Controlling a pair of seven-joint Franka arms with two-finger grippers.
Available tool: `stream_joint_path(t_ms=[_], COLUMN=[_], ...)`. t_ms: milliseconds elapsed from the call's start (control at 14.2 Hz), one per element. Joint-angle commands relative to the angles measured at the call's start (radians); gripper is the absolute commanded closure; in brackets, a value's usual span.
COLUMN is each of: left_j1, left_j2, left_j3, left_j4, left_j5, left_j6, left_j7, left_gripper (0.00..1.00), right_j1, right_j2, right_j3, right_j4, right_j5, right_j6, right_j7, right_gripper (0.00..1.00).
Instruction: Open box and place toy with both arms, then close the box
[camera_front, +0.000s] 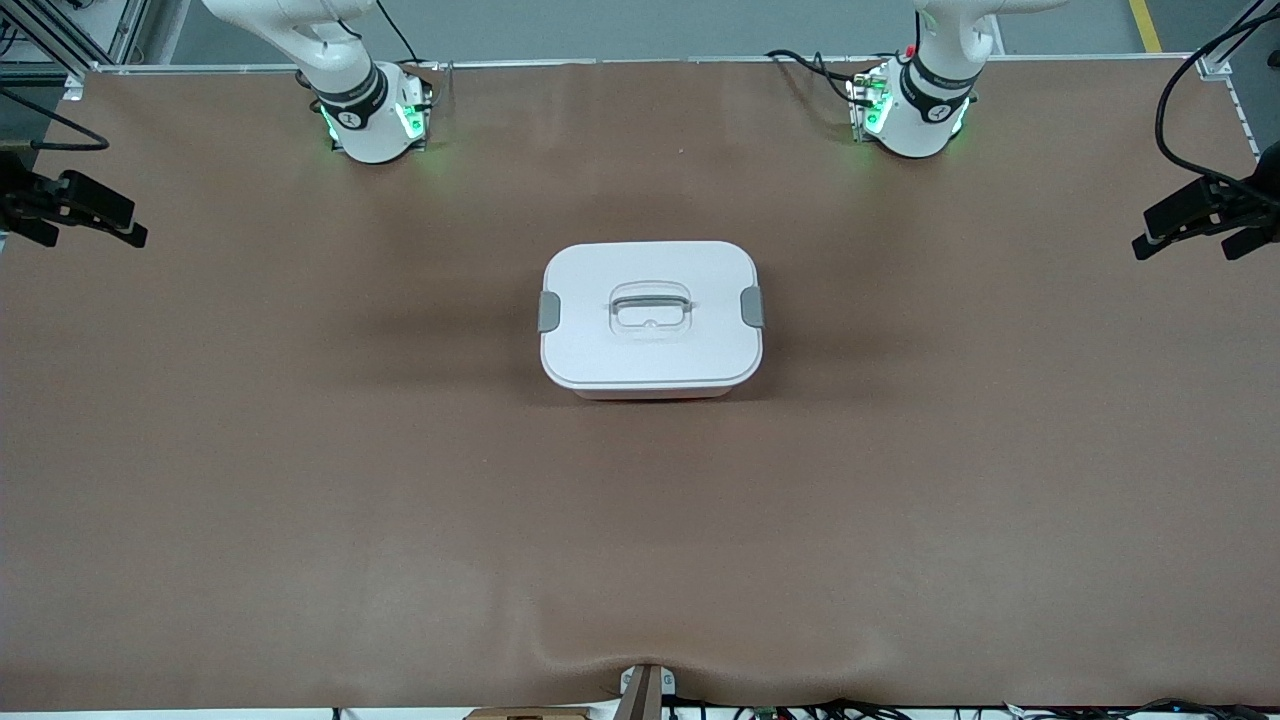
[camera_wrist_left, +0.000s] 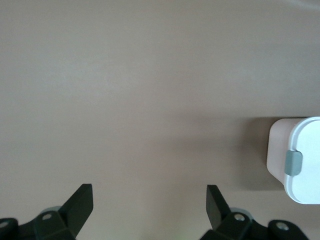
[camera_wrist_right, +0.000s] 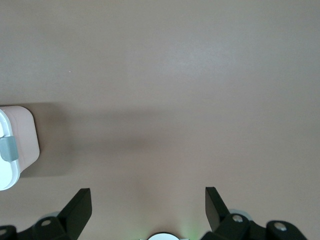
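Item one, the box: white, rounded-rectangular, sitting at the centre of the front view on the brown bench. I see its lid seated down flat. A recessed grey handle lies in the middle of the lid. One grey clasp sits on the end toward the right arm, and a second clasp on the end toward the left arm. A thin reddish base edge shows along the lower side of the box, the side nearest the front camera.

Item two, the toy: I cannot find it in any view.

Item three, the left pincer: seen at the right edge of the front view and in the left wrist view, at the bottom of that frame. Its two black fingers stand wide apart with bare bench between them, and it has hold of nothing. A corner of the box with one grey clasp shows at the right edge of that frame, well clear of the fingers.

Item four, the right pincer: at the bottom of the right wrist view, fingers likewise spread wide and holding nothing. The box end shows at the left edge of that frame, apart from the fingers.

Item five, the arm bases: right arm base at the upper left of the front view, left arm base at the upper right, both showing green lights. Both arms wait.

Item six, the black pincers: the right one at the left edge of the front view, the left one at the right edge.
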Motion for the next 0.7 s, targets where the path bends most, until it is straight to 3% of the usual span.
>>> stream_joint_path(t_ms=[0,632], left_j1=[0.0,0.002], left_j2=[-0.025,-0.031], left_j3=[-0.007,-0.041], left_j4=[-0.038,-0.037], left_j5=[0.032,0.021], left_j6=[0.046,0.017], left_j7=[0.062,-0.061], left_gripper=[0.0,0.0], right_j1=[-0.007,-0.01], right_j2=[-0.006,-0.006], right_j3=[0.0,0.0], right_j4=[-0.001,-0.001], right_j5=[0.005,0.005], right_j6=[-0.006,-0.007], right_j7=[-0.004,-0.006], right_gripper=[0.0,0.0])
